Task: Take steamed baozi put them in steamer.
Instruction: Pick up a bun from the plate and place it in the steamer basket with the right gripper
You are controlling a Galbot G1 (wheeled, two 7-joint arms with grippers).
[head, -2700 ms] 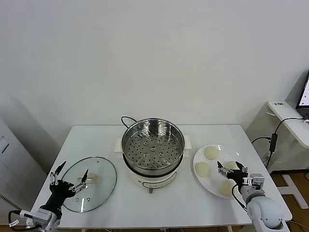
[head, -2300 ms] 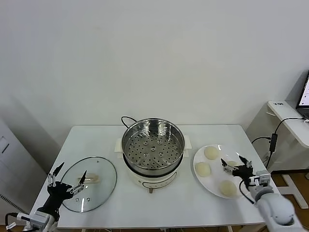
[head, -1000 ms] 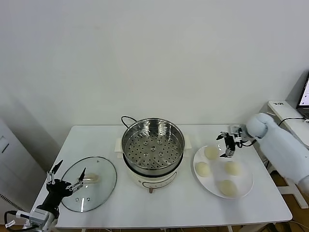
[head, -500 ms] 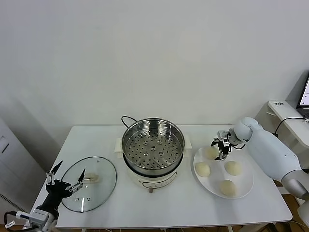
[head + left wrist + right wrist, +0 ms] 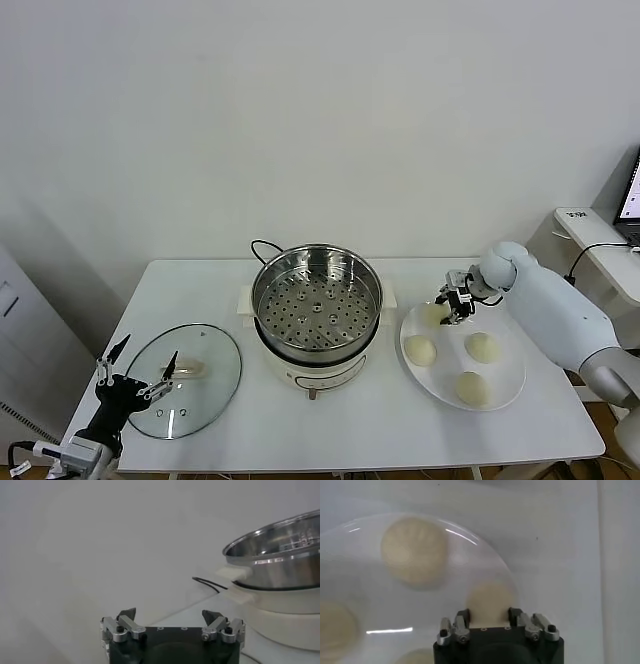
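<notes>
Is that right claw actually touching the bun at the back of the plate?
Touching. In the right wrist view the right gripper has a finger against each side of the baozi, no gap showing, with the bun on the plate.

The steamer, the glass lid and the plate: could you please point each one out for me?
steamer (image 5: 316, 312), head view, on its perforated floor.
glass lid (image 5: 210, 392), head view, on the clear glass.
plate (image 5: 508, 387), head view, on its bare rim.
</notes>
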